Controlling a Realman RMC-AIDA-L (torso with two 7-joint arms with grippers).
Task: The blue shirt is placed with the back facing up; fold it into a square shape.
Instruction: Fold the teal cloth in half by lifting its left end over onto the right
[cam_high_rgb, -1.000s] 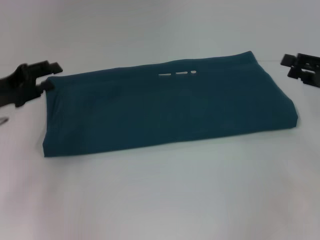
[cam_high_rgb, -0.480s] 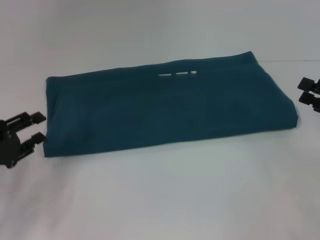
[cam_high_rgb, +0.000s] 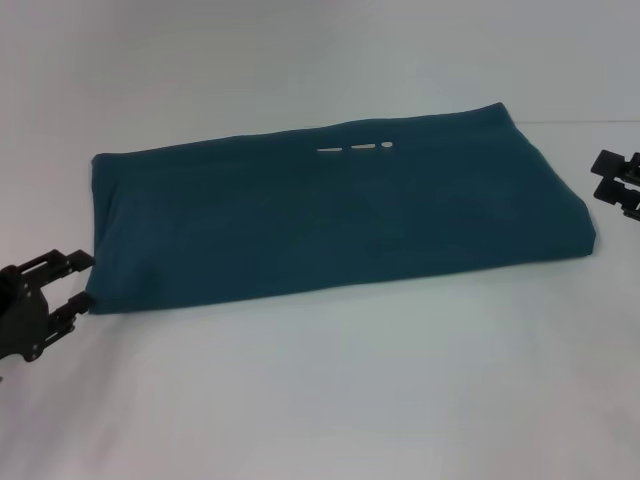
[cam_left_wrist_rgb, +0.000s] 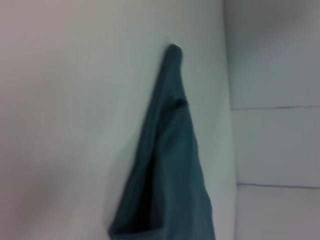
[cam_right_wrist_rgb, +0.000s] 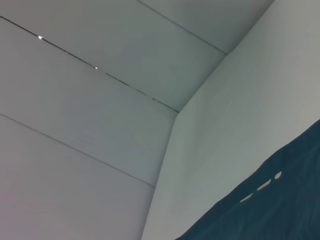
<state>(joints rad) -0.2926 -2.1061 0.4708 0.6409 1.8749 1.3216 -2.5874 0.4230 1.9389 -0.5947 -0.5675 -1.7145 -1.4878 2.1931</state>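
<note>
Moved: left pincer (cam_high_rgb: 75, 283) has dropped lower toward the near left corner of the surface (cam_high_rgb: 330, 400); right pincer (cam_high_rgb: 612, 180) has barely shifted at the right edge; the shirt is unchanged.
Shirt (cam_high_rgb: 340, 215): folded into a long band, lying mid-surface, long axis running left to right, right end farther back.
Writing: only small white marks (cam_high_rgb: 355, 149) near the shirt's far edge; nothing readable.
Left pincer: fingers apart, empty, just beside the shirt's near left corner; the nearer arm.
Right pincer: fingers apart, empty, just off the shirt's right end.
Next, likely: fold one short end across toward the other.
</note>
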